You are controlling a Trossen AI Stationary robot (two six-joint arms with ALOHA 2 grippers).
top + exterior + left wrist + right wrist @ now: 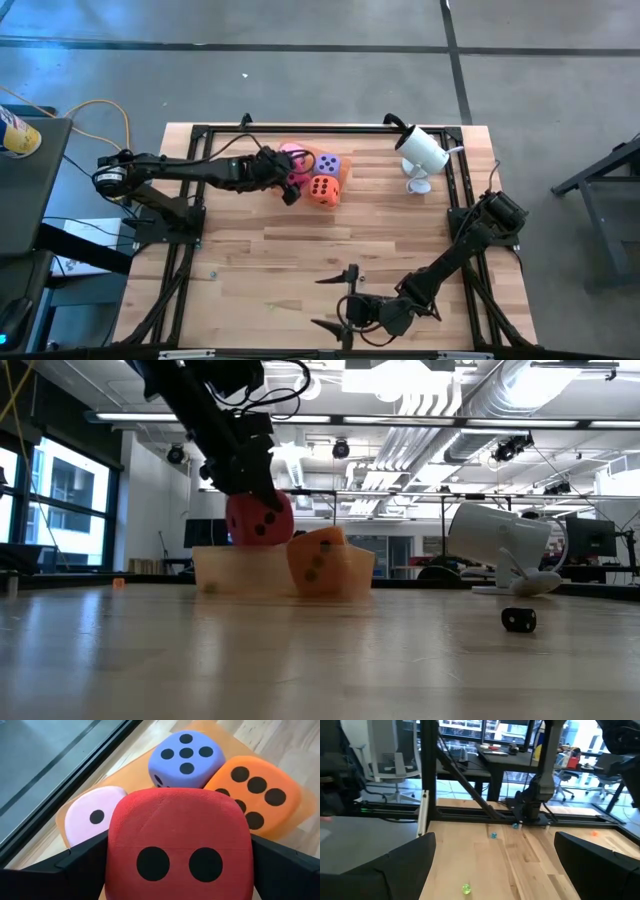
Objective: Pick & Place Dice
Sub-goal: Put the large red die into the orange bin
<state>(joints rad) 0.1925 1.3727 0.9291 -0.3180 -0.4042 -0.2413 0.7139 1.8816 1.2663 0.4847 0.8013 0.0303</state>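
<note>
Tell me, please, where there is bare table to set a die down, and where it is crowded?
Bare wood fills the middle of the table, between the dice and the open right gripper at the near edge. The far side is crowded: the left gripper holds the red die over the orange tray, and the white camera stands in the far right corner.

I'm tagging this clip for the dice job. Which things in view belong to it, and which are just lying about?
Part of the job:
- red die, between the left gripper's fingers
- orange die, on the tray
- lavender die, on the tray
- pink die, on the tray
- orange tray

Lying about:
- white camera on a stand
- small black die
- right gripper, open, idle
</note>
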